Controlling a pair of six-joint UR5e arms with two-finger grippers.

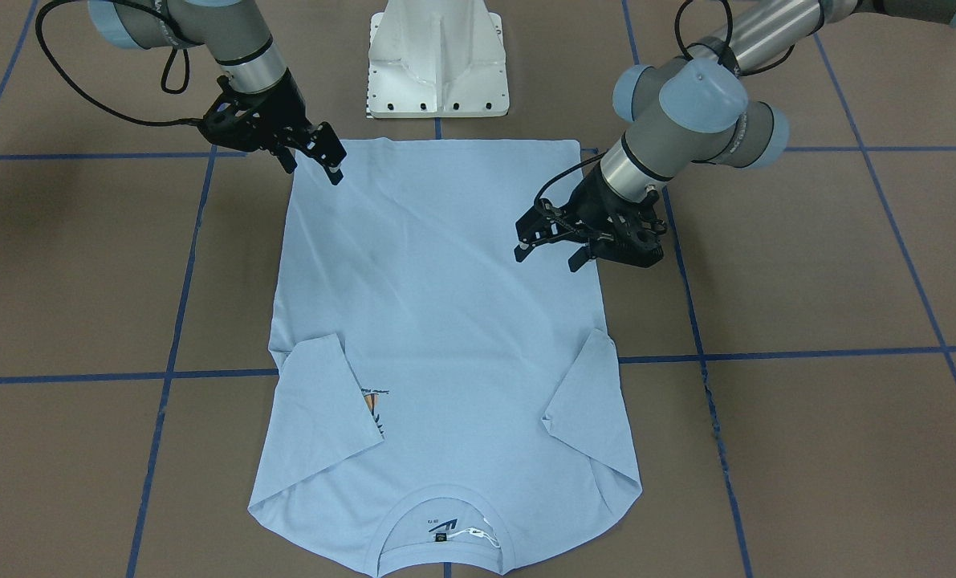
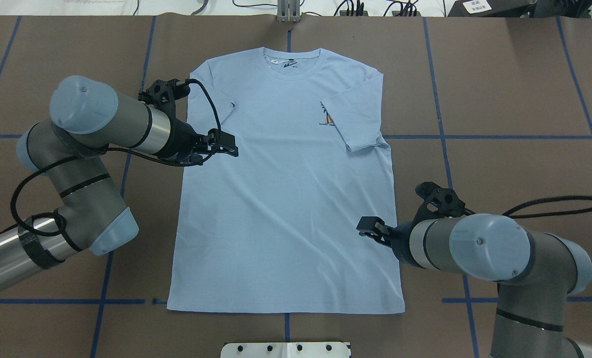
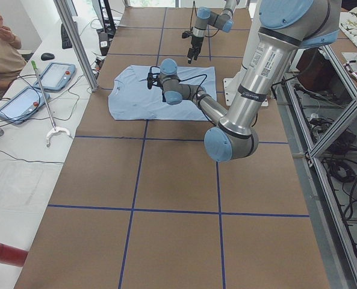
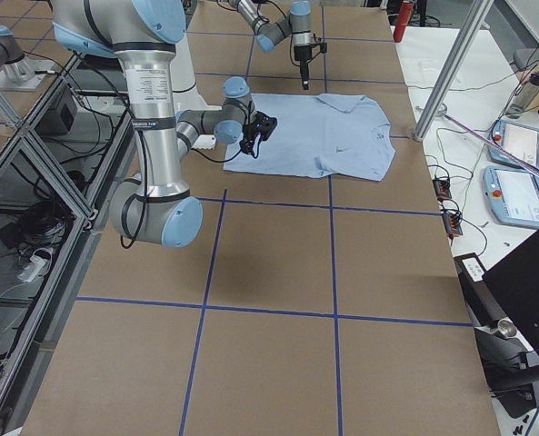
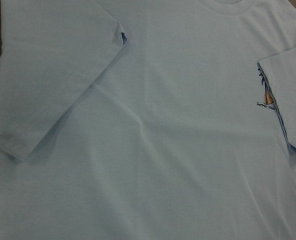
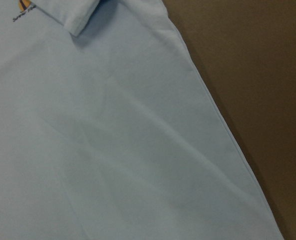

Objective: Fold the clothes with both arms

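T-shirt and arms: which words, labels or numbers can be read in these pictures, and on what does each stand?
"Summer": dark script on the chest of the T-shirt; the next word runs under the folded sleeve and is unreadable.
Neck label: too small to read.
Sticker on the left arm: too small to read.

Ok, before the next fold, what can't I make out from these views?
Chest print: partly under the folded-in sleeve in every close view; lettering too small.
Collar label: text too small, front view.
Left end effector and right end effector: exact height above the shirt unclear; wrist views cut them off, side views too distant.
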